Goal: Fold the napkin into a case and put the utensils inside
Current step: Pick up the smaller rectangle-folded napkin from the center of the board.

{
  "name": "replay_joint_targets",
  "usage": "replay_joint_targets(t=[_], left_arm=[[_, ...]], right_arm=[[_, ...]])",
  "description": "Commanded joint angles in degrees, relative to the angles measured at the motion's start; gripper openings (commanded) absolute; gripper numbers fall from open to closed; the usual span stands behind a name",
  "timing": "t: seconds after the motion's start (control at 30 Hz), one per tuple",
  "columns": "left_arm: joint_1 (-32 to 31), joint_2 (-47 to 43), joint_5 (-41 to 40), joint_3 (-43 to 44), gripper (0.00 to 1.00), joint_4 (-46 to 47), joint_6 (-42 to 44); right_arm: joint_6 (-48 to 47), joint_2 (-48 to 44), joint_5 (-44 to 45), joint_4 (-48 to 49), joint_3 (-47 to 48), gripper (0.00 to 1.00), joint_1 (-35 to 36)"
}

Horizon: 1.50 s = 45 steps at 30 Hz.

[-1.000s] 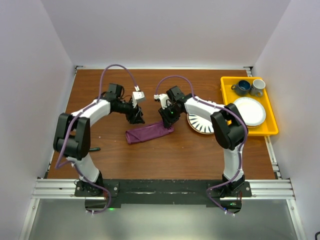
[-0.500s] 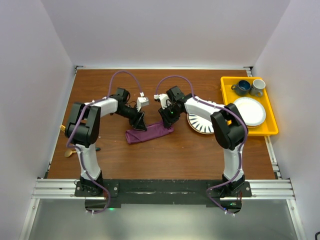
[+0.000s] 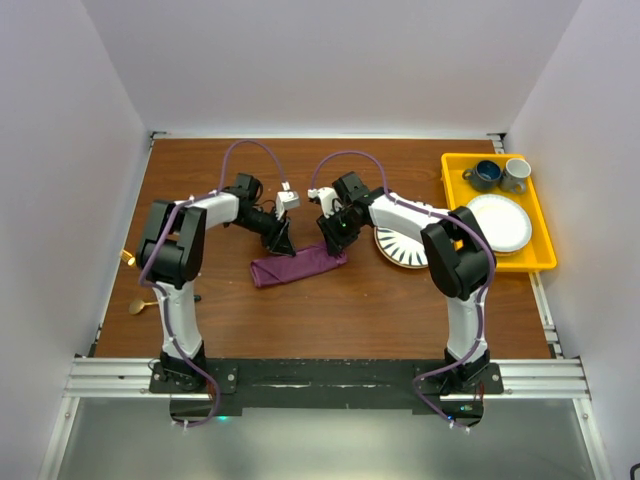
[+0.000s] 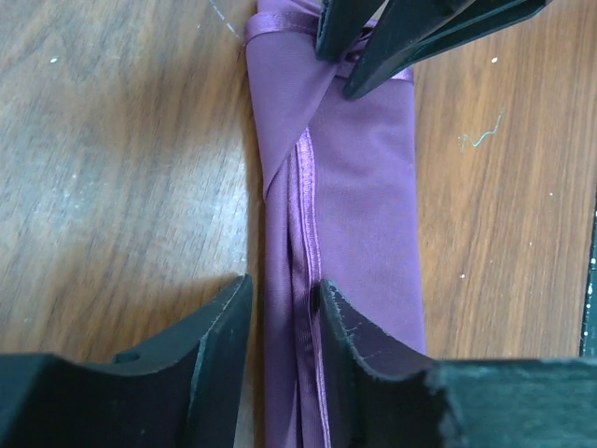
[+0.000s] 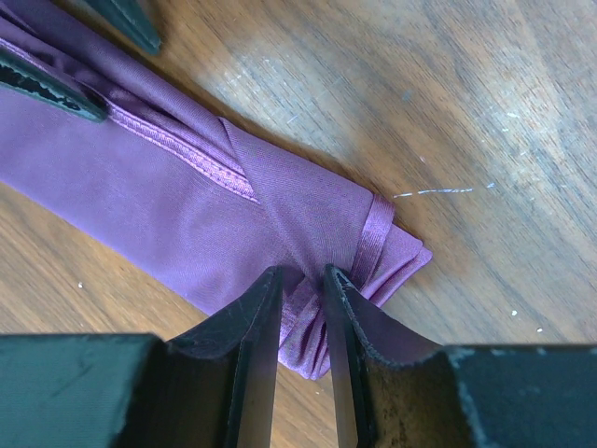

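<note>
The napkin [image 3: 298, 266] lies on the table folded into a narrow plum-purple strip [image 4: 359, 215]. My left gripper [image 4: 284, 303] stands low over its left half. Its jaws are narrowed astride the hemmed fold, and a sliver of wood shows beside the left finger [image 4: 219, 355]. My right gripper [image 5: 300, 289] is part open astride the strip's right end [image 5: 373, 252], with cloth bunched between its fingers [image 5: 256, 336]. Gold utensils [image 3: 128, 257] lie at the far left table edge, one a spoon [image 3: 137, 306].
A striped plate [image 3: 400, 250] sits right of the napkin, partly under my right arm. A yellow tray [image 3: 450, 200] at the right edge holds a white plate [image 3: 500, 222], a blue cup [image 3: 486, 175] and a grey cup [image 3: 516, 174].
My left arm has swung its elbow in, uncovering the gold utensils at the left edge. Its gripper has come down onto the napkin and its jaws have narrowed. The right arm holds still.
</note>
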Motion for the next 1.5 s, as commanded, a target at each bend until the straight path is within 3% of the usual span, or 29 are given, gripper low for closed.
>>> replay_joint_targets(t=[0.0,0.1,0.2,0.3,0.4,0.53,0.8,1.0,1.47], left_arm=[[-0.72,1.35,0.76,0.83,0.39,-1.64,1.60],[-0.81,1.70,0.85,0.83,0.38,-1.29,1.42],[-0.81,1.97,1.20,0.83,0.30,-0.59,0.89],[-0.81,1.88,1.90,1.01,0.19,-0.67,0.98],[-0.81,0.92,2.43,0.75,0.01,-0.85,1.51],[-0.72,-1.98,1.65,-0.40,0.00,0.20,1.33],[-0.81,-7.61,-1.69,-2.77,0.00,3.28,3.35],[-1.60,-9.37,-2.84,-4.26,0.00,3.46,8.97],[-2.48,-16.04,-9.43,-1.81,0.00,5.56,16.19]], right_arm=[[0.33,2.87,0.79,0.10,-1.27,0.30,0.14],[0.33,2.87,0.79,0.01,-1.09,0.30,0.14],[0.33,2.96,0.79,-0.08,-1.09,0.30,0.14],[0.42,2.78,0.70,0.19,-1.09,0.31,0.14],[0.86,2.69,0.27,0.19,-0.66,0.31,0.14],[2.00,1.47,-0.88,-0.43,1.01,0.34,0.14],[0.69,-4.42,-8.96,-1.39,5.41,0.64,-3.45],[-4.58,-6.36,-17.84,-0.96,6.28,0.77,-7.41],[-10.47,-3.28,-19.78,-4.74,13.22,0.85,-10.75]])
